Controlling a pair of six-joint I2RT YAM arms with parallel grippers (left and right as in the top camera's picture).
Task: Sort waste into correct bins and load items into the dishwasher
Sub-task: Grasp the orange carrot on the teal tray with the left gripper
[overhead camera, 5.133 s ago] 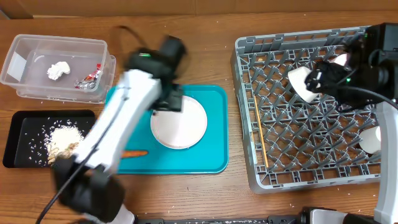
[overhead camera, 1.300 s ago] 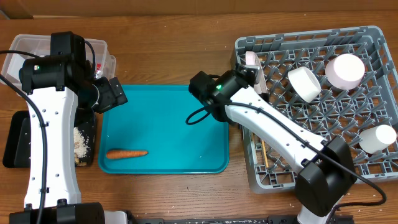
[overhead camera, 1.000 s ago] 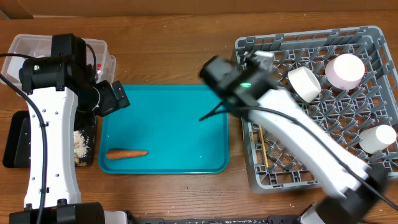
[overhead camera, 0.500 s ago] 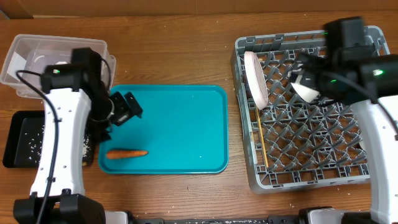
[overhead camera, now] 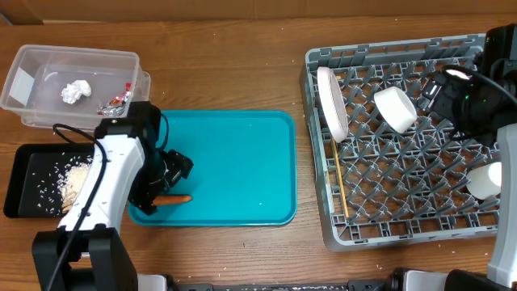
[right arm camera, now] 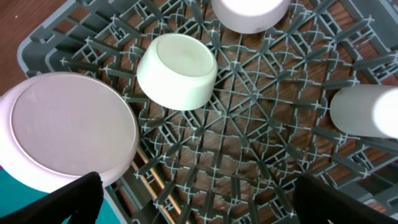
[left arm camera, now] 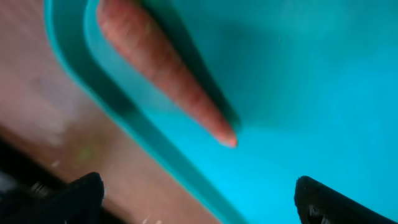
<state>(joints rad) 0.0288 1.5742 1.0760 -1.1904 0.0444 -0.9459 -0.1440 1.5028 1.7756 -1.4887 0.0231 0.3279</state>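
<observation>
Bearing the dish rack (overhead camera: 408,234) is a wooden table (overhead camera: 234,65).

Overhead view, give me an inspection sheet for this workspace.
Surface: brown wooden table, teal plastic tray on it.
Job's things: small orange carrot on tray; white round plate, white bowl, white cup, wooden chopstick in grey plastic dish rack; crumpled white tissue, red-and-silver wrapper in clear tub; white rice in black tray.
Clutter: nothing seen.
Grippers: left gripper open over carrot; right gripper open above rack, empty.
Cables: black cable on left arm.
Surroundings: nothing seen.
</observation>
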